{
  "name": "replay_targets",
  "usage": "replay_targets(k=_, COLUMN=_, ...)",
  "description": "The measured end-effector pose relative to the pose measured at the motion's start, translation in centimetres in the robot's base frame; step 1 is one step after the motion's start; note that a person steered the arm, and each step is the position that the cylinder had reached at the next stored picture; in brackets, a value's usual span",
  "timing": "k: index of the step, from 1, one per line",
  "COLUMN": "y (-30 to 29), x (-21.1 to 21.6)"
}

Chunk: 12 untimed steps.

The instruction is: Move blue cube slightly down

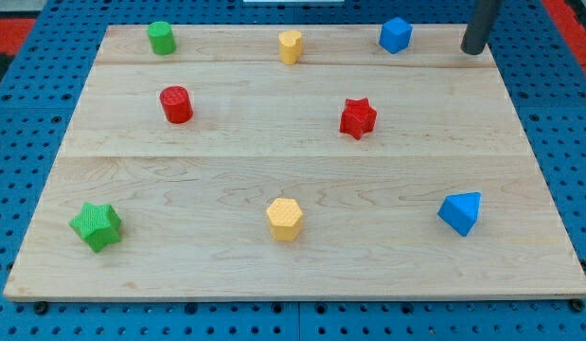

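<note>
Camera view shows my tip [473, 50], the lower end of a smooth dark rod, resting near the desk's top right corner. This end effector has nothing that opens or closes; it is a plain rod, touching no block. The blue cube [395, 35] sits near the top edge, just to the left of my tip and apart from it. The desk [274, 161] is pale wood with visible grain and plank seams.

Along the top edge also stand a green cylinder [161, 38] and a yellow block [290, 46] with faceted sides. Mid-desk are a red cylinder [176, 104] and a red star [358, 118]. Near the bottom edge lie a green star [96, 226], a yellow hexagonal block [284, 219] and a blue wedge-like block [460, 212]. The blocks look smooth, like plain plastic.
</note>
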State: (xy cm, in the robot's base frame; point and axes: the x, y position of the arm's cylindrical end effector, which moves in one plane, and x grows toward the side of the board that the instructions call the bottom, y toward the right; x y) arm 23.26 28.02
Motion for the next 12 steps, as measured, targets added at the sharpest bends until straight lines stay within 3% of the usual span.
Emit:
replay_targets(k=1, y=4.2, x=-4.0)
replay_targets(k=3, y=-2.4, x=-4.1)
replay_targets(k=4, y=-2.4, x=-4.1)
replay_targets(k=8, y=-16.6, x=-4.0)
replay_targets(k=10, y=-11.3, x=-0.1)
replay_targets(k=12, y=-18.0, x=1.2)
